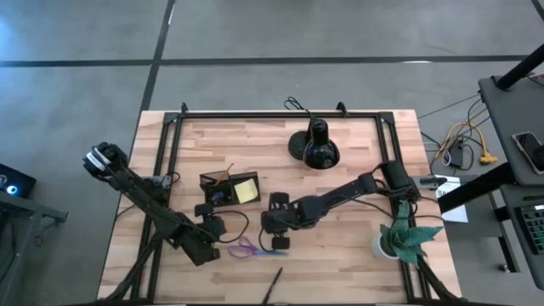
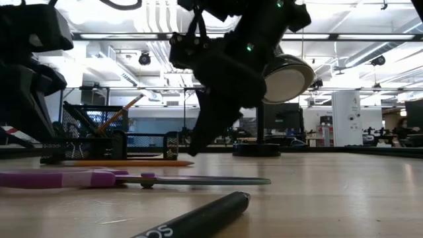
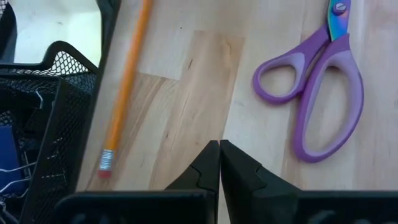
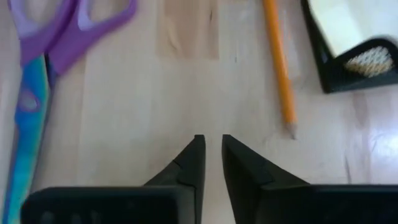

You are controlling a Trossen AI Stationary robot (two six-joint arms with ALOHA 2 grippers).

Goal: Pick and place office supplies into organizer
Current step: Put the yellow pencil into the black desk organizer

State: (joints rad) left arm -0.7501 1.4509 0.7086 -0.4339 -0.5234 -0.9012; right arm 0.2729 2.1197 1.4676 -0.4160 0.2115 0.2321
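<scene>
**Between picks: pencil and scissors remain on the bench**

Left pincer (image 3: 219,163) is closed and empty; organizer (image 1: 229,189) sits beyond it; pencil (image 3: 125,87) lies beside its mesh wall; scissors (image 3: 323,87) lie nearby; right pincer (image 4: 211,163), slightly parted, holds nothing; you must next open over the pencil.
</scene>
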